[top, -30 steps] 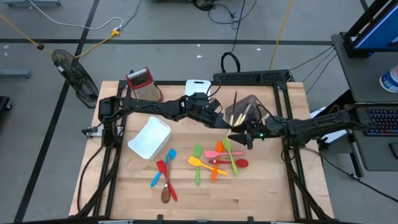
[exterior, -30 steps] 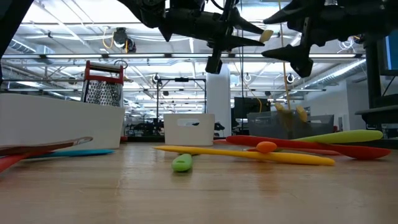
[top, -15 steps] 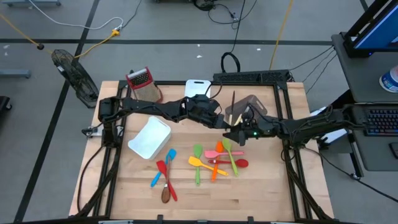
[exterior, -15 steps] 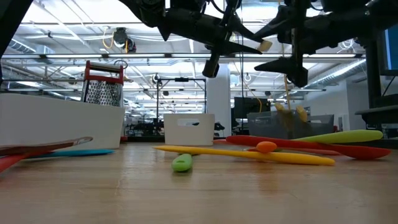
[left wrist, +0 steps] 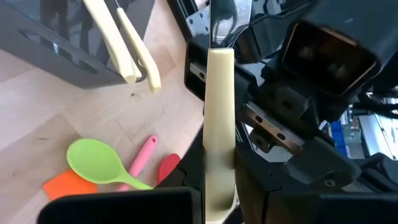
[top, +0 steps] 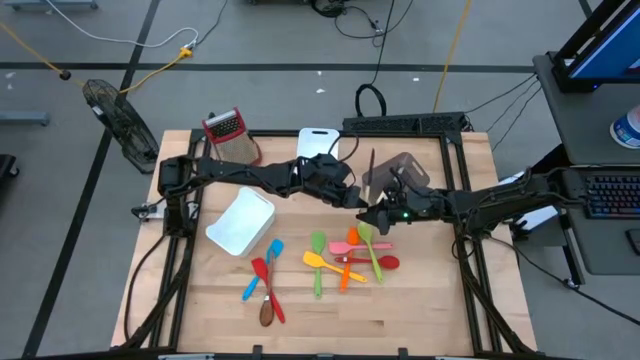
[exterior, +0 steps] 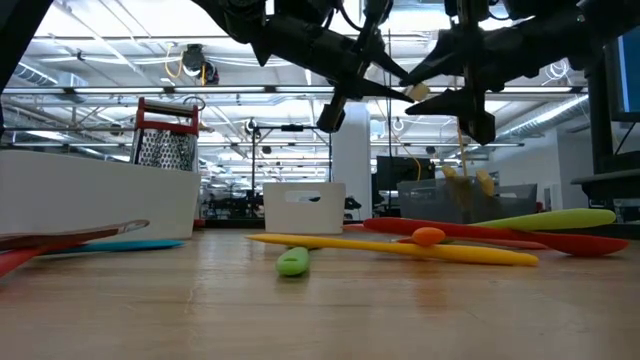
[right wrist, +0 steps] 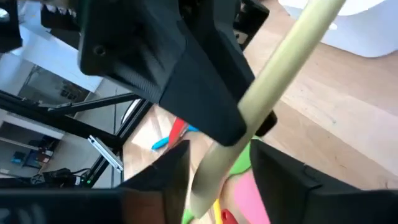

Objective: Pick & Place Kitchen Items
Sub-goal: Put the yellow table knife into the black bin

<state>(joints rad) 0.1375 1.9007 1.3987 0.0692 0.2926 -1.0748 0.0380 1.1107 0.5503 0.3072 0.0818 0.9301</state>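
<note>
Jaws: left gripper (top: 352, 196) pinching cream utensil (left wrist: 217, 124), right gripper (top: 381, 213) spread round its handle.

A grey concrete floor (top: 250, 40) is seen around the wooden table (top: 400, 320), marked with dark tape lines (top: 300, 68). A yellow cable (top: 150, 62) and black cables (top: 370, 25) are laid across it. A black fan (top: 118, 122) is stood off the table's left corner. A desk with a keyboard (top: 612, 195) and a blue screen (top: 610, 40) is placed at right. A large hall with ceiling strip lights (exterior: 100, 50) and a white column (exterior: 350, 170) is shown in the low view.
</note>
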